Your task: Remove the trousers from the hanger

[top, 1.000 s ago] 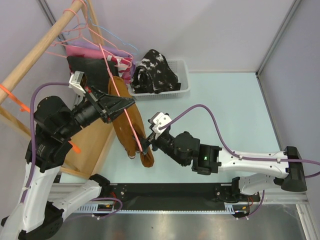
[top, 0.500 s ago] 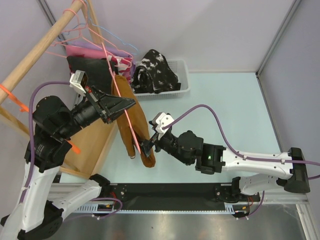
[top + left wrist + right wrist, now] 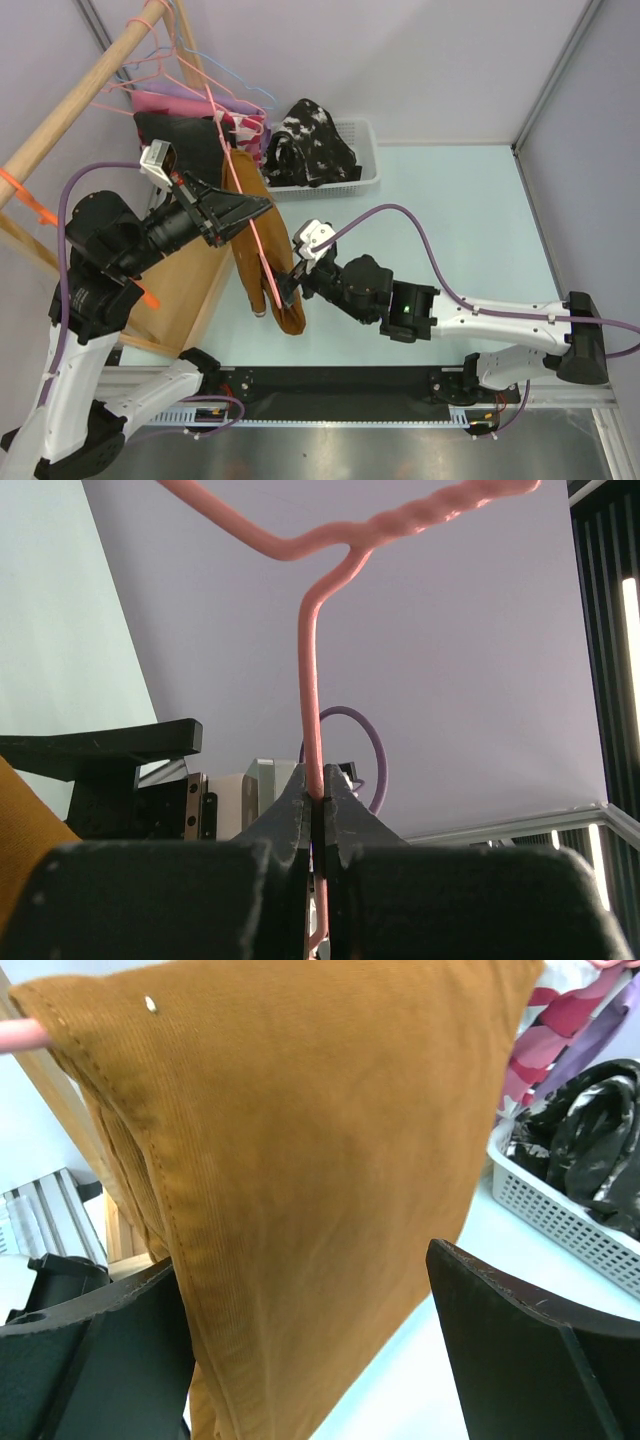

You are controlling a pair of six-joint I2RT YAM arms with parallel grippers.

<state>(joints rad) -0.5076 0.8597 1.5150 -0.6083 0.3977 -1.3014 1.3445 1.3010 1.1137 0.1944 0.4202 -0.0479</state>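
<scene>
ok so ur right gripper point(image 3: 310, 1310) is released. The jaws stand wide, one on each side of the rust-brown trousers point(image 3: 300, 1140), and afaict neither pad is on the cloth yet. The left gripper point(image 3: 318, 815) is clenched on the wire of the pink hanger point(image 3: 308, 680), just under the twisted neck. Holding the frame is its whole job rn.

Where stuff is, all off the hanger:
- brown pair: draped over the hanger's bar, hanging well below it toward the arm bases
- small button point(image 3: 150, 1004): right by the bar end, at the top left of the right wrist view
- black-and-white printed trousers point(image 3: 310, 140): already off, lying in the white basket point(image 3: 370, 180) on the far side of the hanger

So imo the step is to grab the brown pair and slide it off.

How I'd do it:
- bite low, well below the bar, so u get cloth only and no wire
- take both folded layers. It looks like thick cord fabric, so go deep instead of nipping the edge
- pull along the bar, away from the left gripper, not straight down, or the fold will prob drag the hanger
- hold the left clamp firm. The wire is thin and could twist in those jaws if u yank
</scene>
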